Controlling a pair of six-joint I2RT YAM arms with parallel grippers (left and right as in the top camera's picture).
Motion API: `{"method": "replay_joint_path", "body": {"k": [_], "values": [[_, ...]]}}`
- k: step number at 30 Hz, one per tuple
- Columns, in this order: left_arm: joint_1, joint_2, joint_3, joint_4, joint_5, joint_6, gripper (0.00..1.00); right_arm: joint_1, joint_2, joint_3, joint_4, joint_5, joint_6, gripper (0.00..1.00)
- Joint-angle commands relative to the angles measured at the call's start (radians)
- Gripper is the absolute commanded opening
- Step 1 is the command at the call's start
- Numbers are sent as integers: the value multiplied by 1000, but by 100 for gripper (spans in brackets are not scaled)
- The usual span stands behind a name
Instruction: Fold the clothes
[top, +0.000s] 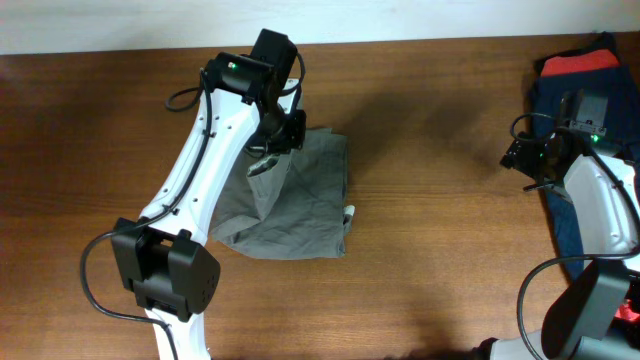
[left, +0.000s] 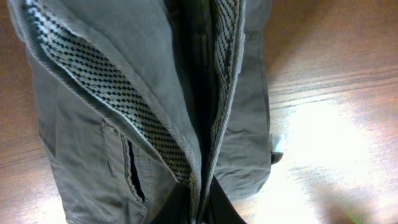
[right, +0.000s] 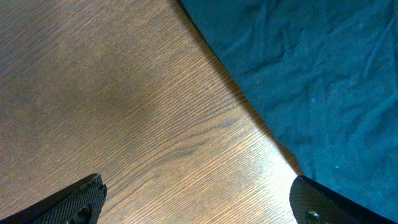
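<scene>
Shorts (top: 300, 195) lie crumpled on the table (top: 430, 250), and your left tool (left: 200, 208) is clamped on a raised fold of them. The checked waistband lining (left: 93, 81) runs away ahead of it, with a pocket slit (left: 132, 171) just to the tool's left. Your right tool (right: 199, 208) hangs spread wide over bare wood, well apart from the shorts, and the navy garment (right: 311, 74) lies ahead and to its right.
</scene>
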Motion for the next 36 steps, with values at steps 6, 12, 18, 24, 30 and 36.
{"method": "replay_joint_path", "body": {"k": [6,12,18,24,30,36], "values": [[-5,66,-3,-3,-5,-13,8,-2,0,-4,0,2,-5,99],[-8,94,-3,-4,1,-13,8,-2,0,-4,0,2,-5,99],[-12,95,-3,-3,1,-13,10,-2,0,-4,0,2,-5,99],[-14,97,-3,-4,1,-13,22,-2,0,-4,0,2,-5,99],[-16,97,-3,-3,1,-13,23,-2,0,-4,0,2,-5,99],[-16,97,-1,9,1,-13,17,-2,0,-4,0,2,-5,99]]}}
